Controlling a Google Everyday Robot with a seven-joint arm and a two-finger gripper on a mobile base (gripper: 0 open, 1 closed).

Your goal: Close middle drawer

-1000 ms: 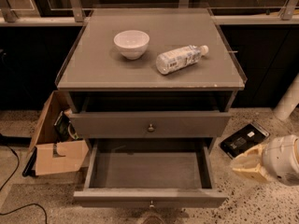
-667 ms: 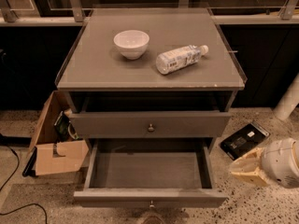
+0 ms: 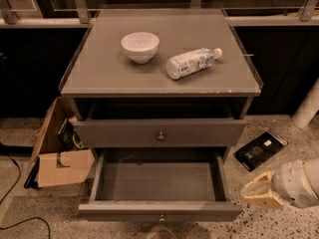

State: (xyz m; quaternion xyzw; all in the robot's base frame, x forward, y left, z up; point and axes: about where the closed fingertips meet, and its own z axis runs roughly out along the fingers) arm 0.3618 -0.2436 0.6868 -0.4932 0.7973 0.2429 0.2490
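The middle drawer (image 3: 159, 210) is pulled far out of the grey-brown cabinet. It is empty inside, and its slim front with a small round knob (image 3: 161, 217) is near the bottom edge of the view. Above it, the taller-fronted drawer (image 3: 160, 132) with its own knob sits slightly out. The lowest drawer is hidden under the open one. My gripper (image 3: 260, 194), cream-coloured on a white wrist (image 3: 299, 183), is low at the right. It is just off the open drawer's front right corner and does not touch it.
A white bowl (image 3: 140, 46) and a plastic bottle (image 3: 192, 62) lying on its side are on the cabinet top (image 3: 99, 68). An open cardboard box (image 3: 57, 153) stands on the floor at the left. A black flat device (image 3: 260, 149) lies on the floor at the right. A white post (image 3: 309, 106) is at the far right.
My gripper has sunk a little and shifted slightly left, toward the open drawer's right corner. The drawers, bowl and bottle have not moved.
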